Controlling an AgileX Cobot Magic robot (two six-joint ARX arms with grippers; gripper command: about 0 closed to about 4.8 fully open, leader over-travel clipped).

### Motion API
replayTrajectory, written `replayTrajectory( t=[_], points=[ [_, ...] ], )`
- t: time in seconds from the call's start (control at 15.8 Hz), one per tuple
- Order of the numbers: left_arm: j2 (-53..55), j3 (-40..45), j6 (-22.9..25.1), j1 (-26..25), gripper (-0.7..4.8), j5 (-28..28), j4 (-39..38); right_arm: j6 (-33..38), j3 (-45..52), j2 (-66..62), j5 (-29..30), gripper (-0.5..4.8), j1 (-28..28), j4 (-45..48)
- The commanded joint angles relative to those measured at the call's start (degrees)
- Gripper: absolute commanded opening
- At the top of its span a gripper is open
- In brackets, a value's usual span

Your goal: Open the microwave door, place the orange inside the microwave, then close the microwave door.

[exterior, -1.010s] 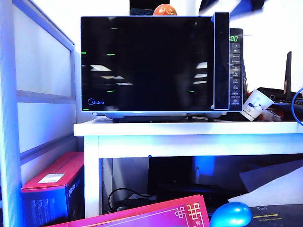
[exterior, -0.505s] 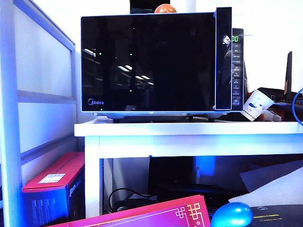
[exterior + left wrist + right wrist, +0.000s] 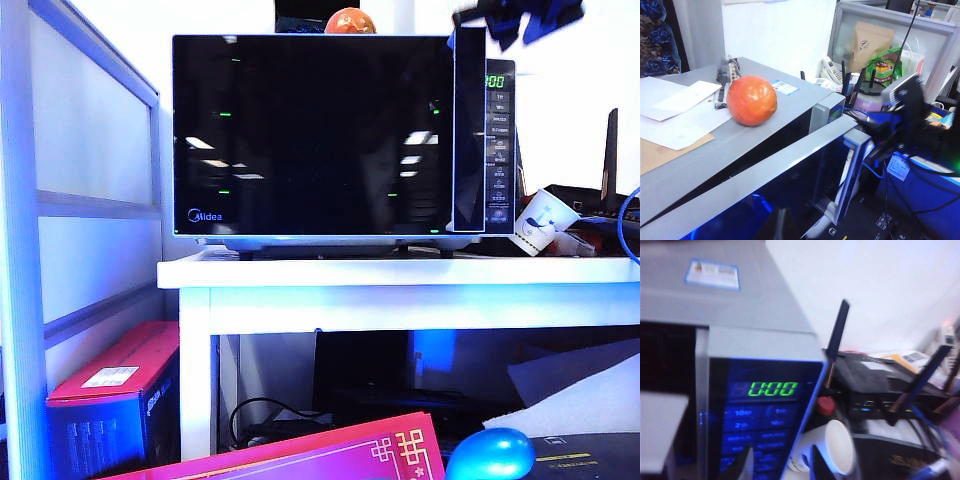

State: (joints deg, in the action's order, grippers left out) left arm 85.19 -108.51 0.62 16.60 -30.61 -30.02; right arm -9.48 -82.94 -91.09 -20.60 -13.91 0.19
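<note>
Resting atop the microwave (image 3: 330, 140), the orange (image 3: 349, 21) awaits; door (image 3: 765, 180) slightly ajar; right gripper (image 3: 777, 460) jaws partly closed, empty; left gripper's jaws unreadable.

The right wrist view is blurred. It looks down on the silver-grey boxy microwave (image 3: 755, 300), whose flat top carries a small white rectangular sticker (image 3: 712, 274). Its dark blue-lit button panel (image 3: 762, 425) shows a green digital display (image 3: 773, 388). The right gripper (image 3: 780, 465) hangs in front of the panel, its two dark fingertips (image 3: 744, 466) set a little apart. Just beside the panel lies a white paper cup (image 3: 836, 447), near a black antennaed router (image 3: 875, 382).
</note>
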Motion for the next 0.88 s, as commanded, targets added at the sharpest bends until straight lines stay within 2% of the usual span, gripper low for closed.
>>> replayTrajectory(
  t=[0.06,0.19,0.25,0.51,0.69,0.76,0.88],
  points=[
    [-0.26,-0.26,0.46,0.04,0.17,-0.24,0.46,0.04,-0.24,-0.44,7.74,1.56,0.46,1.38],
    [-0.26,-0.26,0.46,0.04,0.18,-0.24,0.48,0.02,-0.24,-0.31,14.82,1.56,0.57,1.33],
    [-0.26,-0.26,0.46,0.04,0.17,-0.24,0.48,0.02,-0.24,-0.13,20.46,1.56,0.66,1.11],
    [-0.26,-0.26,0.46,0.04,0.17,-0.22,0.46,-0.02,-0.26,3.26,21.00,1.56,0.72,-1.90],
    [-0.26,-0.26,0.44,0.04,0.17,-0.24,0.46,0.00,-0.26,6.16,26.86,1.56,1.40,-3.32],
    [-0.26,-0.26,0.44,0.04,0.17,-0.26,0.48,0.00,-0.26,6.73,26.58,1.56,1.40,-3.37],
    [-0.11,-0.26,0.48,0.09,0.17,-0.24,0.61,0.00,-0.26,6.82,18.86,1.56,1.40,-2.93]
  ],
)
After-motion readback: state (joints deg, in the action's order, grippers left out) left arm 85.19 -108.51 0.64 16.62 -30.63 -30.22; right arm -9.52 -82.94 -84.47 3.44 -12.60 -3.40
